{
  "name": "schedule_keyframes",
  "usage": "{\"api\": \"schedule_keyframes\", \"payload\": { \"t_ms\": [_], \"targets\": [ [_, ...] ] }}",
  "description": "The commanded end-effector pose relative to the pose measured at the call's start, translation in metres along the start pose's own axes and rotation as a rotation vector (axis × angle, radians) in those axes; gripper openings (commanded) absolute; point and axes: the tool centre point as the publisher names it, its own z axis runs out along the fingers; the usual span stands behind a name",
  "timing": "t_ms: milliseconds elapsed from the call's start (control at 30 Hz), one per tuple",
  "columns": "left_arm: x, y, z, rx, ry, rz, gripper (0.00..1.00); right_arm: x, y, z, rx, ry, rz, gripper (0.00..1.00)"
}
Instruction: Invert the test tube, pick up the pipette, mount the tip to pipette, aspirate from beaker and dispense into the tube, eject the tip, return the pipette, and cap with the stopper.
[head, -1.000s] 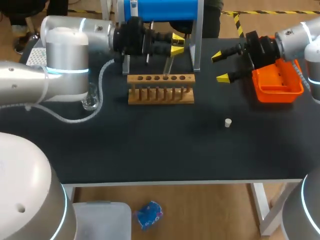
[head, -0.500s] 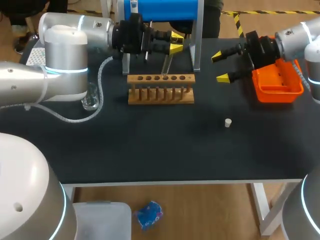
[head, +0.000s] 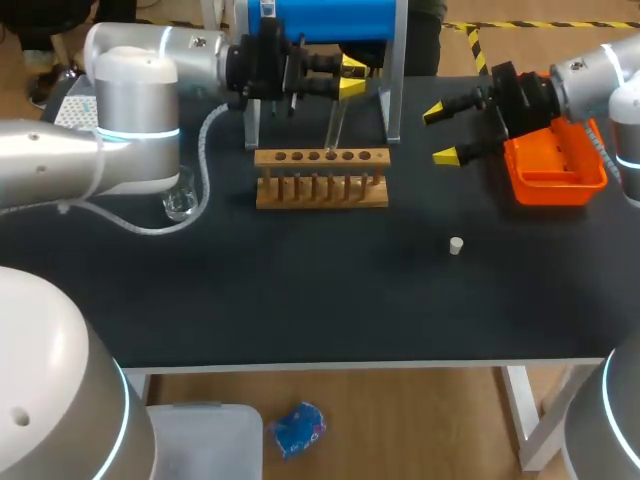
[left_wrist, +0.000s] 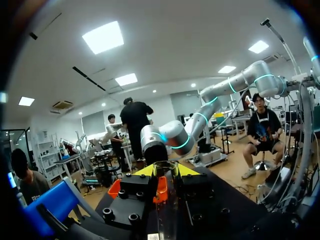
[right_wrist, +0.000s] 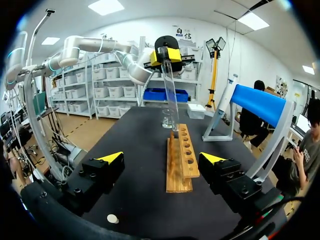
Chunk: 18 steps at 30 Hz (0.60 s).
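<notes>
A clear glass test tube (head: 334, 124), long and slim, hangs nearly upright with the left fingers (head: 349, 81) closed on its upper part from two sides, their yellow wedge tips pressed against the glass. In the left wrist view the tube runs straight out between the black, bolt-studded finger blocks, and its open rim shows between the tips. Its lower end is at the middle of the wooden rack (head: 322, 178), a pale, smooth block with a row of round holes on top and thin pegs along its front; whether the end sits in a hole or just above one is hard to make out. The right fingers (head: 441, 134) are spread wide and hold nothing, hovering over the matte black bench (head: 300, 290) just beside an orange plastic bin (head: 556, 166), which the arm partly covers. A small glass beaker (head: 180, 202) stands near the rack's left end, half hidden behind the left arm's grey cable hose. A short, pale, round stopper (head: 456, 245) lies alone on the bench, well apart from the rack. Behind the rack stands a glossy blue cylinder (head: 320, 18) on a metal frame, cut off at the view's edge.
</notes>
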Motion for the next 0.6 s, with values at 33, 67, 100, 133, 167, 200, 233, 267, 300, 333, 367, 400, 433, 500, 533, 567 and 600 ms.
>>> {"api": "schedule_keyframes", "payload": {
  "t_ms": [33, 67, 100, 133, 167, 200, 233, 267, 300, 333, 367, 400, 433, 500, 533, 567, 600],
  "targets": [
    [-0.002, 0.001, 0.0, 0.002, 0.008, -0.001, 0.0, 0.0, 0.0, -0.001, 0.0, 0.001, -0.001, 1.0],
    [-0.002, 0.001, 0.0, 0.002, 0.008, -0.001, 0.0, 0.0, 0.0, -0.001, 0.0, 0.001, -0.001, 1.0],
    [-0.002, 0.001, 0.0, 0.002, 0.008, -0.001, 0.0, 0.0, 0.0, -0.001, 0.0, 0.001, -0.001, 1.0],
    [-0.002, 0.001, 0.0, 0.002, 0.008, -0.001, 0.0, 0.0, 0.0, -0.001, 0.0, 0.001, -0.001, 1.0],
    [-0.002, 0.001, 0.0, 0.002, 0.008, -0.001, 0.0, 0.0, 0.0, -0.001, 0.0, 0.001, -0.001, 1.0],
    [-0.002, 0.001, 0.0, 0.002, 0.008, -0.001, 0.0, 0.0, 0.0, -0.001, 0.0, 0.001, -0.001, 1.0],
    [-0.002, 0.001, 0.0, 0.002, 0.008, -0.001, 0.0, 0.0, 0.0, -0.001, 0.0, 0.001, -0.001, 1.0],
    [-0.002, 0.001, 0.0, 0.002, 0.008, -0.001, 0.0, 0.0, 0.0, -0.001, 0.0, 0.001, -0.001, 1.0],
    [-0.002, -0.002, 0.0, 0.013, -0.002, 0.003, 0.0, 0.0, 0.0, -0.001, 0.0, 0.001, -0.001, 1.0],
    [-0.003, -0.001, -0.002, -0.019, -0.033, -0.051, 0.0, 0.0, 0.0, -0.001, 0.0, 0.001, -0.001, 1.0],
    [-0.005, -0.001, -0.002, -0.021, -0.032, -0.04, 0.0, 0.0, 0.0, -0.001, 0.0, 0.001, -0.001, 1.0],
    [-0.005, -0.002, -0.002, -0.002, -0.042, -0.052, 0.0, 0.0, 0.0, -0.001, 0.0, 0.001, -0.001, 1.0],
    [-0.008, -0.001, -0.002, -0.014, -0.058, -0.1, 0.0, 0.0, 0.0, -0.001, 0.0, 0.001, -0.001, 1.0],
    [-0.011, -0.001, 0.0, -0.002, -0.043, -0.11, 0.0, 0.0, 0.0, -0.001, 0.0, 0.001, -0.001, 1.0],
    [-0.013, 0.002, 0.001, -0.016, -0.041, -0.152, 0.0, 0.0, 0.0, -0.001, 0.0, 0.001, -0.001, 1.0],
    [-0.014, 0.004, 0.003, -0.023, -0.03, -0.163, 0.0, 0.0, 0.0, -0.001, 0.0, 0.001, -0.001, 1.0],
    [-0.015, 0.004, 0.005, -0.026, -0.027, -0.165, 0.0, 0.0, 0.0, -0.001, 0.0, 0.001, -0.001, 1.0]
  ]
}}
